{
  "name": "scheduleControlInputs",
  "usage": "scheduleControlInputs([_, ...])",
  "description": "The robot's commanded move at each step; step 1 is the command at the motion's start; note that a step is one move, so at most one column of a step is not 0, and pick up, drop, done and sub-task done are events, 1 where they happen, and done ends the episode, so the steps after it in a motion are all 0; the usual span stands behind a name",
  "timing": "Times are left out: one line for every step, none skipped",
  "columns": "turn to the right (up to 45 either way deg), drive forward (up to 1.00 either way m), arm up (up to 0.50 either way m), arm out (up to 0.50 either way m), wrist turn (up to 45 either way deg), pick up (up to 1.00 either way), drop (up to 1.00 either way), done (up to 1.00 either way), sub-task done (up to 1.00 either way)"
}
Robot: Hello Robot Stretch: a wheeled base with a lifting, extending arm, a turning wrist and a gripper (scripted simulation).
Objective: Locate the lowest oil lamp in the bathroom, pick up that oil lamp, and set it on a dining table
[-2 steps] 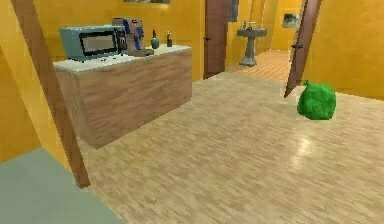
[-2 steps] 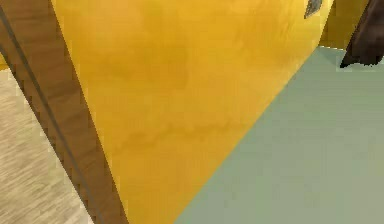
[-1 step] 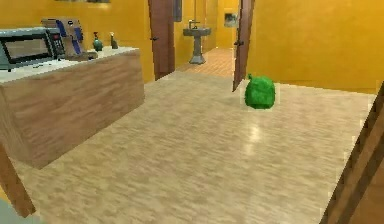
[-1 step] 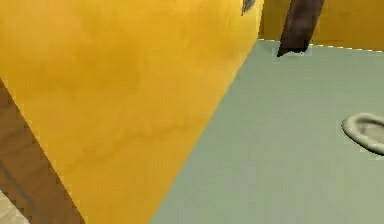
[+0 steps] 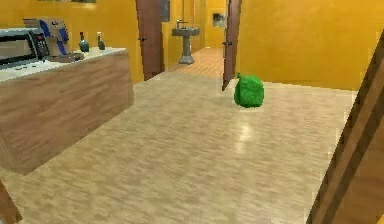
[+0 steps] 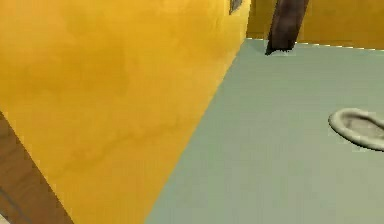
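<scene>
Looking ahead: a wood floor [image 5: 200, 150] runs between yellow walls [image 5: 300, 40] to an open door [image 5: 232, 45]; a second, dark door [image 5: 150, 38] stands left of it.
Past the doorway: a grey pedestal sink [image 5: 185, 42] stands in the far room.
Tabletop [image 5: 60, 105]: wood-fronted, at the forward view's left. It carries a microwave [image 5: 18, 46], a blue-grey machine [image 5: 50, 32] and two small dark bottles [image 5: 84, 43] side by side near its far end.
Green lump [image 5: 249, 91]: rounded, on the wood floor just beside the foot of the open door.
Frame [image 5: 355, 160]: brown wood, slanting down the forward view's right edge.
Arm side view: a yellow side wall [image 6: 110, 90] meets a grey-green floor [image 6: 280, 140]. A dark brown post [image 6: 284, 25] stands at the top. A pale ring [image 6: 360, 125] lies at the right edge, well apart from the post.
Between views: wood floor ahead, grey-green floor to the side. Tabletop, sink and lump lie ahead; ring and post lie to the side.
Containers: what lies in the sink's bowl or the ring's hollow cannot be told.
Oil lamp: its place cannot be told, nor its long axis, nor which way it points.
End effector: its state cannot be told.
</scene>
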Motion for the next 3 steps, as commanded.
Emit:
scheduleControlInputs([0.0, 1.0, 0.0, 0.0, 0.0, 0.0, 0.0, 0.0, 0.0])
scheduleControlInputs([0.0, 1.0, 0.0, 0.0, 0.0, 0.0, 0.0, 0.0, 0.0])
scheduleControlInputs([0.0, 1.0, 0.0, 0.0, 0.0, 0.0, 0.0, 0.0, 0.0])
